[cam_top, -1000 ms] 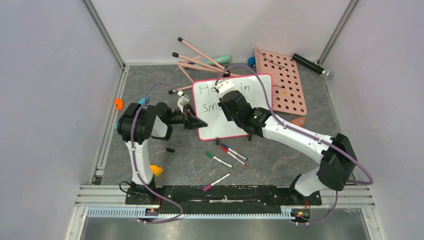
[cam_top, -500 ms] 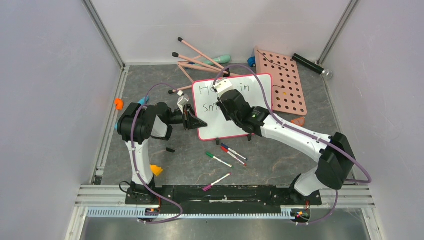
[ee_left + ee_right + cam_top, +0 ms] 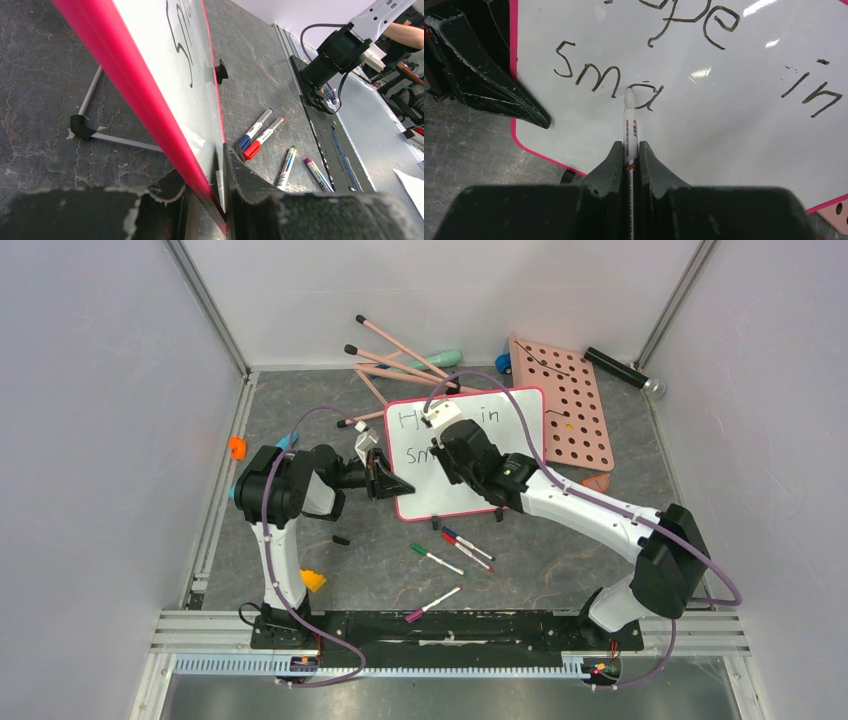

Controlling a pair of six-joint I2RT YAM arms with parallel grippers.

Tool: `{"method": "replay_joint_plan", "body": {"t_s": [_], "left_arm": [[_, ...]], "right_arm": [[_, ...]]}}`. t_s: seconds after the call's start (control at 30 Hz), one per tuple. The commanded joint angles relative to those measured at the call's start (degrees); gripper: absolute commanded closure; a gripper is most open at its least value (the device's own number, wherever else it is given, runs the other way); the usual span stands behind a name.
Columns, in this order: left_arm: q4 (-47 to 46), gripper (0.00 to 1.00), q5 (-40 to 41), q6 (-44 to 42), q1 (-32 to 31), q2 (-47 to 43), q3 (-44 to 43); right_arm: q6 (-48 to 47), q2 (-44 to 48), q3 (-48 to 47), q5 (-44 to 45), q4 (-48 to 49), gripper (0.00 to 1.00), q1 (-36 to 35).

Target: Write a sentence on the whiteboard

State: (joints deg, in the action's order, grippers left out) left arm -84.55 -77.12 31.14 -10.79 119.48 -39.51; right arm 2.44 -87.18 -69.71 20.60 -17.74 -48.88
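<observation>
My right gripper [image 3: 629, 150] clamps the marker [image 3: 629, 125], tip on the whiteboard [image 3: 734, 130]; pressing hard could slip its rim from the pinch of my left gripper [image 3: 207, 175] and skew the sentence [image 3: 604, 82].

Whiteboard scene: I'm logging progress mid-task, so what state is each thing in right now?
whiteboard: rim clamped, partly written on.
left gripper: shut on the whiteboard's rim.
right gripper: shut on the marker.
marker: uncapped, tip on the whiteboard at the second line.
sentence: unfinished; reads "Hope in", then "sma".
spare markers: capped, lying loose on the table.
</observation>
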Motion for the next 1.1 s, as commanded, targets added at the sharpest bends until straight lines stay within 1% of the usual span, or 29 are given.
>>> {"method": "replay_joint_plan", "body": {"t_s": [0.0, 0.2, 0.4, 0.53, 0.67, 0.73, 0.9, 1.07], "left_arm": [[-4.66, 0.8, -3.85, -4.64, -0.73, 1.07, -0.49], [-4.66, 0.8, -3.85, -4.67, -0.74, 1.08, -0.48], [-4.66, 0.8, -3.87, -4.59, -0.73, 1.05, -0.5], [-4.66, 0.8, -3.85, -4.59, -0.73, 1.18, -0.59], [-4.66, 0.8, -3.87, -4.53, -0.74, 1.15, -0.59], [-4.67, 0.79, -3.9, -4.56, -0.73, 1.17, -0.62], [-4.66, 0.8, -3.87, -4.6, -0.76, 1.09, -0.55], [-4.66, 0.8, -3.84, -4.6, -0.7, 1.03, -0.51]], "right_arm": [[-0.77, 0.1, 0.42, -0.56, 0.58, 1.0, 0.24], [-0.47, -0.56, -0.99, 1.76, 0.58, 1.0, 0.28], [-0.97, -1.6, -2.86, 2.17, 0.53, 1.0, 0.22], [-0.94, -0.8, -3.24, 0.48, 0.86, 1.0, 0.21], [-1.14, 1.39, -2.72, -3.82, 1.83, 1.0, 0.26], [-0.87, 2.36, -2.56, -4.29, 1.75, 1.0, 0.2], [-0.59, 4.52, -1.01, -1.75, 1.63, 1.0, 0.54], [-0.59, 4.52, -0.34, 1.37, 0.39, 1.0, 1.11]]}}
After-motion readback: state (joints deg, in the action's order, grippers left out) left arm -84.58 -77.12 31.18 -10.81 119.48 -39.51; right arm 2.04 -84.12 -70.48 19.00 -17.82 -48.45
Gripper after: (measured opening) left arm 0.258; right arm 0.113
